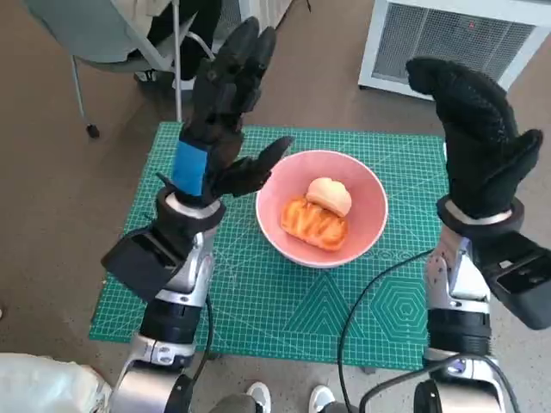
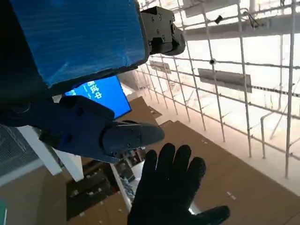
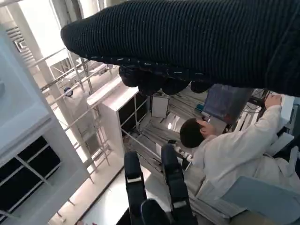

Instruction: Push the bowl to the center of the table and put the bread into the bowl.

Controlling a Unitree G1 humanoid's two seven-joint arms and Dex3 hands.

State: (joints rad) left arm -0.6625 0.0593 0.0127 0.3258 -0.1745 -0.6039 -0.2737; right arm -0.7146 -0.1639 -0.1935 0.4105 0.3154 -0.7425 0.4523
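sitting near the middle of the green-matted worktop (image 1: 258, 310), the pink bowl (image 1: 366, 194) already holds the bread (image 1: 315, 222), so the left hand (image 1: 222, 103) and right hand (image 1: 478, 129) hang raised, fingers spread, holding nothing

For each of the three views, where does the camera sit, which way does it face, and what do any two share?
Head view: on the head, facing steeply down at the green mat, the pink bowl holding bread; both raised hands show.
Left wrist view: behind the left robot hand, facing up toward ceiling framing.
Right wrist view: behind the right robot hand, facing a seated person.
Shared: each wrist view shows the other hand.
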